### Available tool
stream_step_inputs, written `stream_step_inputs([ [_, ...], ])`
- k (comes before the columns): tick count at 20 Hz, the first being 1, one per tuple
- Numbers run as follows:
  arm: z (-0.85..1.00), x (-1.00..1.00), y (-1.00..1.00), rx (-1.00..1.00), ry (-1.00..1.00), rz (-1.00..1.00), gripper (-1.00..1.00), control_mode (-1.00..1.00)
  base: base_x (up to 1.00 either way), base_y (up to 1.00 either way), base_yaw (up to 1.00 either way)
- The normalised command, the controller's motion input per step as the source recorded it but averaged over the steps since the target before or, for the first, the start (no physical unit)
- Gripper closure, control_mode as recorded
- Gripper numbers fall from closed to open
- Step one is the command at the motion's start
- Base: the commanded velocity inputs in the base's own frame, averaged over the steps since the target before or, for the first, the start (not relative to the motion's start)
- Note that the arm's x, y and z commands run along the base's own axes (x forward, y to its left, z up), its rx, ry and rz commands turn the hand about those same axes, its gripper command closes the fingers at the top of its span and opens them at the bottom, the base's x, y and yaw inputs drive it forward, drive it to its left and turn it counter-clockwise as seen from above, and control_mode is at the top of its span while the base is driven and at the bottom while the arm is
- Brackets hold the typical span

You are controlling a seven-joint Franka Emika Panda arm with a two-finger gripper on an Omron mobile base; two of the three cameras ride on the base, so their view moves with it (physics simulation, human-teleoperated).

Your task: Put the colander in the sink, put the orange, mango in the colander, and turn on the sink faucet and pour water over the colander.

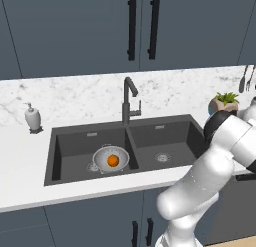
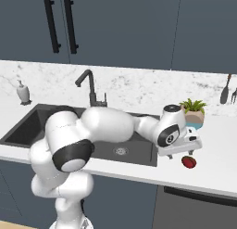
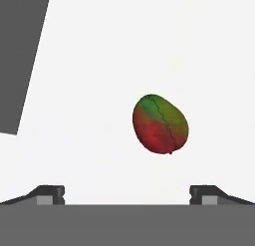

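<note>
red-and-green oval mango (image 3: 160, 124) lies on white counter below the two-finger gripper (image 3: 127, 192); jaws spread wide, mango's long axis slightly tilted.

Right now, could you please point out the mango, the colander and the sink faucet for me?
mango (image 3: 160, 124), hand view, middle of its red-green skin.
colander (image 1: 104, 158), left base view, pale inner wall left of the orange.
sink faucet (image 1: 125, 107), left base view, upright stem below the hooked spout.

Your arm reaches far out to its right, bent at the elbow, with the wrist turned downward. Your gripper (image 3: 127, 192) points straight down, its fingertips (image 3: 50, 194) spread wide apart, holding nothing.
</note>
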Motion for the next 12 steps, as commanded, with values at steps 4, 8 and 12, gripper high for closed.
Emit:
stream_step_inputs([
  [4,-0.23,0.23,-0.11,0.00,0.04,0.15,-1.00,-1.00,0.00,0.00,0.00],
  [8,-0.21,0.11,-0.15,0.00,0.01,0.13,-1.00,-1.00,0.00,0.00,0.00],
  [12,-0.23,0.07,-0.15,0.00,0.02,0.11,-1.00,-1.00,0.00,0.00,0.00],
])
